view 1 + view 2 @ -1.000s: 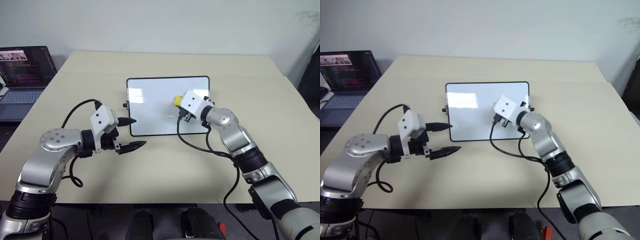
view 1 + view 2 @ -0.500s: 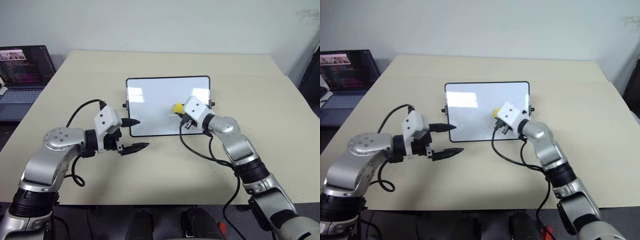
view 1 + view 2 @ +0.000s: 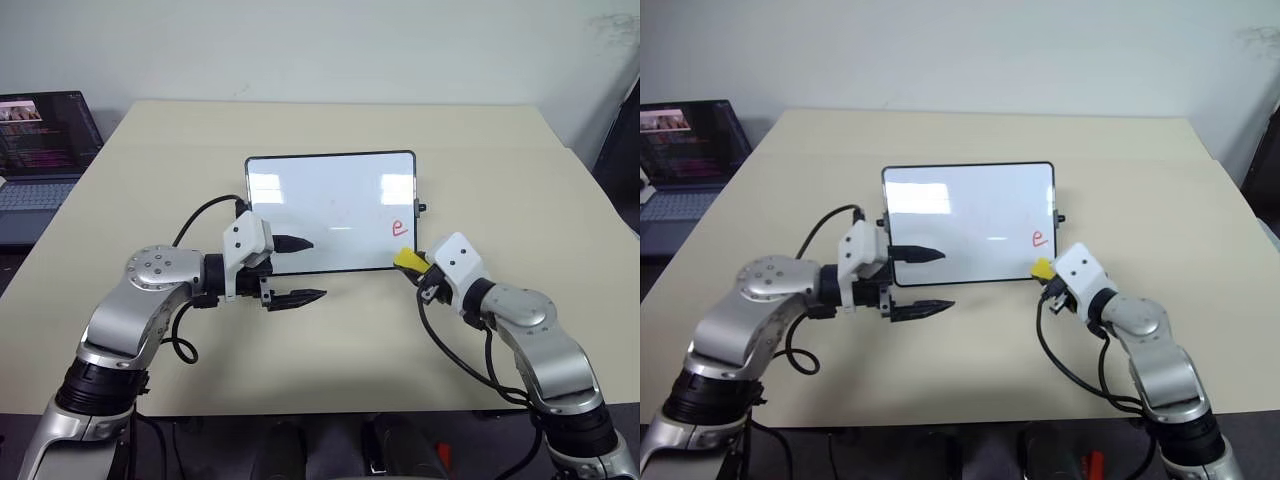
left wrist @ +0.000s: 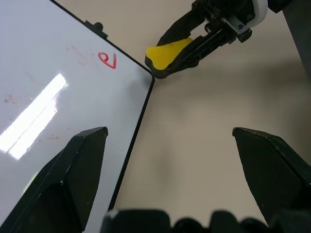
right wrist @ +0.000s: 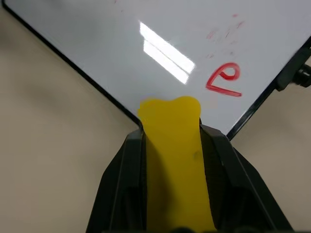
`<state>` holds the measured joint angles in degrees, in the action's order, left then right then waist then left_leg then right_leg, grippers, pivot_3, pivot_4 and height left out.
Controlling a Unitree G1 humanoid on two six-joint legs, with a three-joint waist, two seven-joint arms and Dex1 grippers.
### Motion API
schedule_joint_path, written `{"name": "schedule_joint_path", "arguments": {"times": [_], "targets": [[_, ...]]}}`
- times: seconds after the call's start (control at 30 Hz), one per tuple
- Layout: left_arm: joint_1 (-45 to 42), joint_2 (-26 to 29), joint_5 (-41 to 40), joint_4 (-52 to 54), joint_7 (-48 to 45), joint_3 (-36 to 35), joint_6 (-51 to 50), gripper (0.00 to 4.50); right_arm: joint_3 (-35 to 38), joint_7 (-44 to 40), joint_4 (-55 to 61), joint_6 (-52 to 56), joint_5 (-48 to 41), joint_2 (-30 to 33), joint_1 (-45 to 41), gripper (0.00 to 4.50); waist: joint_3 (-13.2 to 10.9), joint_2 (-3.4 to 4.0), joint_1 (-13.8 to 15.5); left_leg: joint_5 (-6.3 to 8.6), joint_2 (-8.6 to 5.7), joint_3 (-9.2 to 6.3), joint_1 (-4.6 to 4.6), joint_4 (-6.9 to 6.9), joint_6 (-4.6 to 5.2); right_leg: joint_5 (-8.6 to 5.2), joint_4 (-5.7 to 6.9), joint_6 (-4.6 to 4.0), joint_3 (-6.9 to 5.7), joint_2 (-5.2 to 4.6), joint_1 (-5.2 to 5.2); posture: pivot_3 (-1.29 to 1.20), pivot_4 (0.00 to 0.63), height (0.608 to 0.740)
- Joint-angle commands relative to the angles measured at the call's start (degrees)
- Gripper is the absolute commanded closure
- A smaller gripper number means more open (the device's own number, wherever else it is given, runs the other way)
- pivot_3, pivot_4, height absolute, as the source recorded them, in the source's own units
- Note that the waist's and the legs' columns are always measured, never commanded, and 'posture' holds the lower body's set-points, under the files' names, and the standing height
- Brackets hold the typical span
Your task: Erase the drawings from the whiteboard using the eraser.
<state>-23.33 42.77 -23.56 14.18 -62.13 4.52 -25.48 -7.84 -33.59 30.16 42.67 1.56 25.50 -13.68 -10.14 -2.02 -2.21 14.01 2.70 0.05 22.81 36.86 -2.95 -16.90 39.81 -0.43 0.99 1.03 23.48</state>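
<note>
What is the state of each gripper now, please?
Left gripper: open, holding nothing.
Right gripper: closed on the eraser.

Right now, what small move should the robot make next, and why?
Probably slide the right claw with the eraser forward, back onto the whiteboard and over the red "e". That mark is still on the board, and the eraser sits just off the board's near corner, close beside it.

1 whiteboard (image 3: 320, 205), 1 red drawing (image 3: 400, 228) on it, 1 yellow eraser (image 3: 405, 260), 2 grippers, left gripper (image 3: 305, 270) and right gripper (image 3: 412, 268), 1 laptop (image 3: 40, 150), 1 table (image 3: 330, 340)
</note>
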Motion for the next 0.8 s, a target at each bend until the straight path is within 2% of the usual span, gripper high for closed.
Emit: {"name": "schedule_joint_path", "arguments": {"times": [0.03,0.53,0.67,0.8], "targets": [[-1.6,0.1,0.8,-0.4,-0.3,-0.3,1.5,0.0,-0.3,1.0,2.5,0.0,-0.5,0.3,-1.2,3.33,0.0,0.0,0.1,0.0,0.0,-0.01,0.0,0.01,0.0,0.0,0.0,0.0,-0.01,0.0,0.0,0.0,0.15,0.74],[-0.2,-0.3,1.4,0.0,0.3,-0.2,1.9,0.0,-2.6,11.9,-16.0,-11.1,6.8,-3.6,-14.1,3.33,0.0,-0.01,0.3,0.0,-0.05,0.04,0.07,0.02,0.0,0.01,-0.05,-0.01,0.03,-0.05,0.0,0.0,0.15,0.74],[0.0,-0.4,1.4,0.1,0.4,-0.2,2.0,0.0,-3.1,10.7,-19.2,-11.3,7.1,-2.4,-13.3,3.33,0.0,-0.01,0.4,0.0,-0.05,0.04,0.07,0.02,0.0,0.1,-0.07,-0.17,0.02,-0.06,0.0,0.0,0.15,0.74],[0.0,-0.4,1.3,0.2,0.4,-0.4,1.9,0.0,-4.3,6.7,-17.3,-8.9,5.9,-0.3,-9.9,3.33,0.0,-0.04,0.5,0.01,-0.05,0.03,0.08,0.03,0.0,0.11,-0.1,-0.19,0.01,-0.05,-0.02,0.0,0.15,0.74]]}}
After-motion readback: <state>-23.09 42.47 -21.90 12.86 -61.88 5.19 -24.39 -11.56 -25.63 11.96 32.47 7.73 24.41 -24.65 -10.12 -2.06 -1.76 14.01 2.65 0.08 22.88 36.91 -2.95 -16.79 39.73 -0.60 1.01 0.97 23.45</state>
